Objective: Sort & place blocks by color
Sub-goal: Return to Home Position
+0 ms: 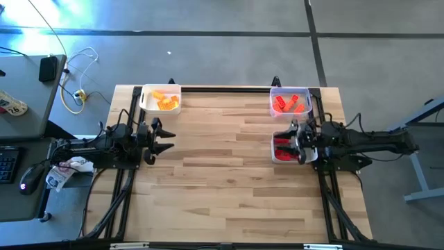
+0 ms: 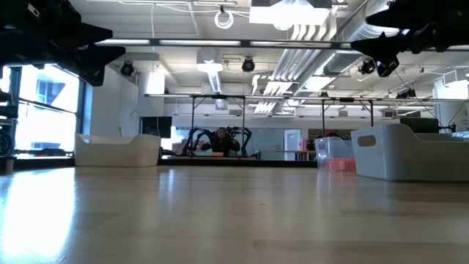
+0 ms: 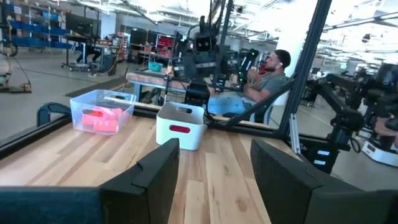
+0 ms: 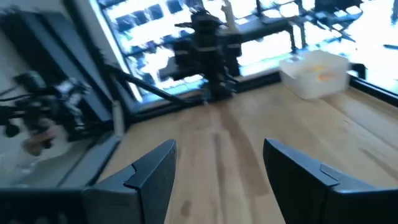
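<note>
**Fig.** Sorting station, 4 views; the job is looking finished.

**Tools.** The L gripper [image 1: 158, 136] is hanging over the left edge of the table [image 1: 222, 180], fingers about half open and carrying nothing. The R gripper [image 1: 297, 144] is hanging at the right edge, partly above a white tray [image 1: 275, 155], likewise half open and empty. Each wrist view is showing only bare boards between the fingers.

**Task items.**
- The yellow blocks [image 1: 166, 101] are lying heaped in a second white tray [image 1: 143, 98] at the far-left corner.
- The orange blocks [image 1: 291, 104] are lying in the clear tray [image 1: 291, 90] at the far-right corner.
- The red blocks [image 1: 283, 147] are lying in the white tray just in front of the clear one.
- No block is showing on the open boards.

**Why so (judged).**
- Each colour is getting its own tray, so the groups are not mixing.
- The trays are sitting along the edges, near the arm serving them, which is leaving the middle free.
- With nothing left to pick, both arms are looking parked at their own sides. Half-open fingers suit an unloaded rest pose.

**Counts.**
- Arms: 2.
- Trays: 3 (2 white, 1 clear).
- Colour groups: 3.
- Single blocks are overlapping too much to count. Each tray is holding several.
- The low view is hiding the white trays' contents behind the tray walls.
</note>
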Controlling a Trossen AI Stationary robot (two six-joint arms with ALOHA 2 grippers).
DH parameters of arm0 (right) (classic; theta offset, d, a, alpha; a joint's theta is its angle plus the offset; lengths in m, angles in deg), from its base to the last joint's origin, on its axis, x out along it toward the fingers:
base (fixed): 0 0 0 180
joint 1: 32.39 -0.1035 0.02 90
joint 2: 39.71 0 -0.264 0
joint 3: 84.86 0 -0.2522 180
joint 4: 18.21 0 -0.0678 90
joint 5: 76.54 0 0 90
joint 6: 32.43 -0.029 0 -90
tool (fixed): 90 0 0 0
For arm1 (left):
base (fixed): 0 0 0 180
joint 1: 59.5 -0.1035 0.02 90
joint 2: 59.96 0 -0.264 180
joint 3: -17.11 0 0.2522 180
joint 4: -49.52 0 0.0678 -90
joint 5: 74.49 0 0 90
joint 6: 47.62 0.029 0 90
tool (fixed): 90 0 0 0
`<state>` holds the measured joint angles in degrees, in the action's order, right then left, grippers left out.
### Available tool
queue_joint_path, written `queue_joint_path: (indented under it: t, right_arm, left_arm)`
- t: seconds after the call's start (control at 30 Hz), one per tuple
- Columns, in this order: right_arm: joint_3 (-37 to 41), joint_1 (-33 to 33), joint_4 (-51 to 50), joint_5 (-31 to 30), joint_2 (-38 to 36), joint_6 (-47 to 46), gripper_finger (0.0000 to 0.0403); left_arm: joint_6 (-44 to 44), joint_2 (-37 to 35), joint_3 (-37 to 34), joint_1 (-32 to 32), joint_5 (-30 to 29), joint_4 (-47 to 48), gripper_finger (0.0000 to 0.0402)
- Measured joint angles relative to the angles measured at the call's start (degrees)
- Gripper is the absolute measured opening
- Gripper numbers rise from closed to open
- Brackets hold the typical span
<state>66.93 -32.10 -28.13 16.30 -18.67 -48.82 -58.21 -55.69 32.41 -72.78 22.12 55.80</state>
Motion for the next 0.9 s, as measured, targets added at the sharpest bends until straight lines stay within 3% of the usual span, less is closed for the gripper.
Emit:
queue_joint_path:
  t: [0.23,0.57,0.77,0.9]
  right_arm:
    - [7.8,-2.3,5.2,0.8,-4.9,2.3,0.0226]
    - [13.9,-2.4,7.8,0.0,-7.8,6.5,0.0226]
    - [13.9,-2.4,7.0,-2.2,-7.9,9.6,0.0226]
    - [13.9,-2.4,4.8,-7.1,-7.9,12.3,0.0226]
  left_arm:
    - [2.3,0.0,0.0,0.0,-5.9,0.0,0.0188]
    - [5.3,0.1,0.0,0.0,-5.9,1.2,0.0188]
    - [5.3,0.1,0.0,0.0,-5.8,5.5,0.0188]
    - [5.3,0.1,0.0,0.0,-5.8,6.5,0.0188]
